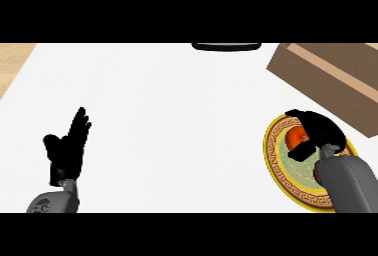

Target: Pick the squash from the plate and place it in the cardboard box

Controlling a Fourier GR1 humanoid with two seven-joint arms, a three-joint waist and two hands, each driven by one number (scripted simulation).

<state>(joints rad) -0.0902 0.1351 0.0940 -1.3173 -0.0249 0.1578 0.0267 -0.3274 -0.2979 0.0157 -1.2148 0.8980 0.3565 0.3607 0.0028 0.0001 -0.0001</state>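
Orange squash (297, 136) over gold-rimmed plate (286, 171), right hand (319, 128) curled round it, cardboard box (332, 75) just beyond, left hand (66, 152) resting at left, fingers straight.

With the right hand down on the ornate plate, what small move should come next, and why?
Probably lift straight up: the right hand curls over the orange squash, which sits on the gold-rimmed round plate; the brown cardboard box stands just beyond.

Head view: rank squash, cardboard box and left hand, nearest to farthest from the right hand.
1. squash, in the right hand, on the plate.
2. cardboard box, just beyond it.
3. left hand, open at far left.
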